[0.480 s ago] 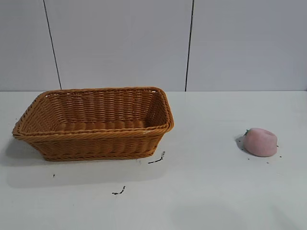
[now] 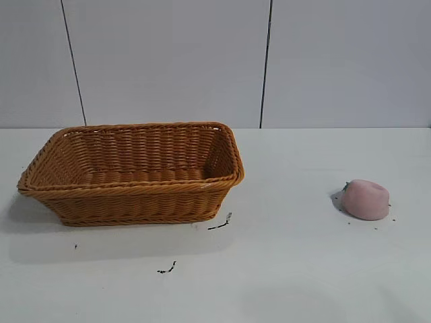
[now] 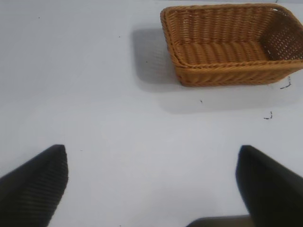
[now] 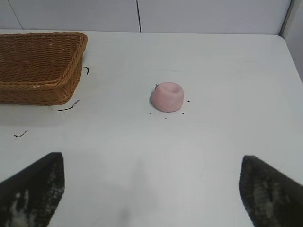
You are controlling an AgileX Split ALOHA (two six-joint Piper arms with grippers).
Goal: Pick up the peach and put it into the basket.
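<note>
White tabletop [image 2: 296,282] nearest us is bare apart from a few small dark scuff marks [image 2: 167,269] in front of the basket. We see neither arm in the exterior view; both show only in their own wrist views. Right gripper [image 4: 151,189] hangs over the near part of the table with its black fingers [image 4: 33,189] spread wide, nothing between them, aimed towards the fruit but well short of it. Left gripper [image 3: 151,189] is likewise wide apart and empty, back on the left side, basket ahead of it.

Further in, the small rounded pale pink matte peach [image 2: 365,199] sits on the table at the right, tiny green stem bit on its left edge, untouched. Well apart to the left stands the large rectangular orange-brown woven wicker basket [image 2: 135,192], upright, nothing visible inside. Grey panelled wall [image 2: 202,60] behind.

We judge the task barely begun: no reach completed, no grasp, no lift. Left to do: close on the peach, carry it left, release into the basket.
</note>
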